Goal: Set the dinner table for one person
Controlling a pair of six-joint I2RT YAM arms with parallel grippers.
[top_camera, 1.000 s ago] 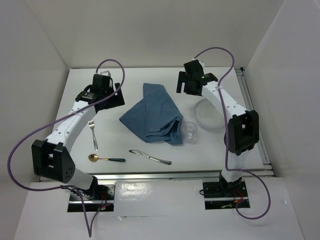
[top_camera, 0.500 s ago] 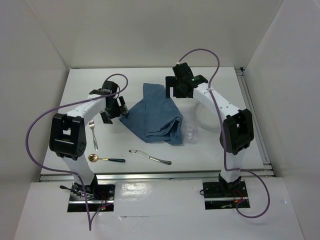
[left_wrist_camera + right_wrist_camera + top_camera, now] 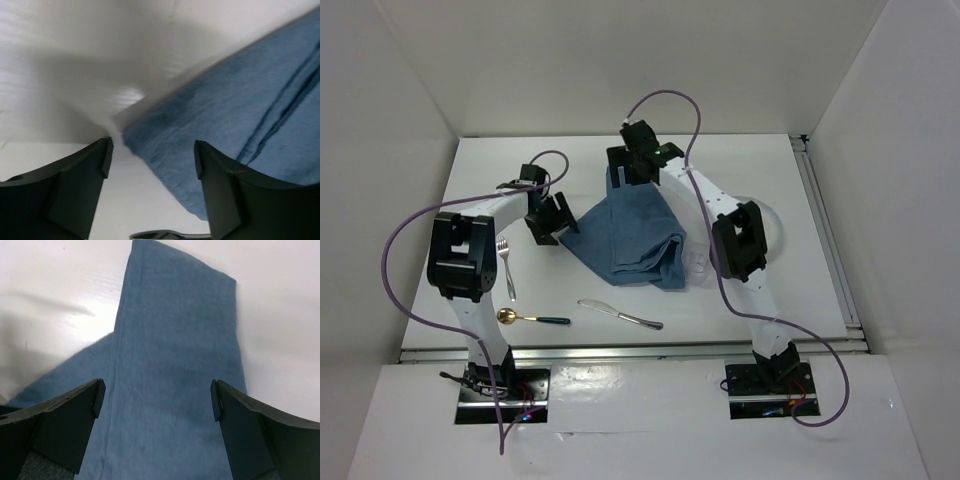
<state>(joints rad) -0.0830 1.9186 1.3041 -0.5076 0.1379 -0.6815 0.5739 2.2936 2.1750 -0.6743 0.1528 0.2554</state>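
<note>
Counter: the big white counter [image 3: 770, 165] takes up the whole floor of the booth, with metal rails on its near and right edges. Everything else sits on it.

Cloth: a rumpled, folded blue-grey cloth [image 3: 625, 235] lies about mid-counter, one strip pointing toward the far wall.

Left tool: the left tool [image 3: 152, 152] is down low at the cloth's left corner with its jaws apart. The corner pokes into the gap and nothing's pinched. Can't tell if the right-hand finger [image 3: 230, 200] touches the fabric.

Right tool: the right tool [image 3: 156, 392] is spread wide over the cloth's far strip, fingers either side of it, holding nothing.

Cutlery: a fork [image 3: 506, 268] lies left of the cloth. A gold spoon with a dark handle [image 3: 525, 318] and a knife [image 3: 620, 315] lie nearer the front edge.

Glass and plate: a clear glass [image 3: 698, 264] stands just right of the cloth, and a pale plate [image 3: 772, 225] is farther right. The right arm partly hides both.
</note>
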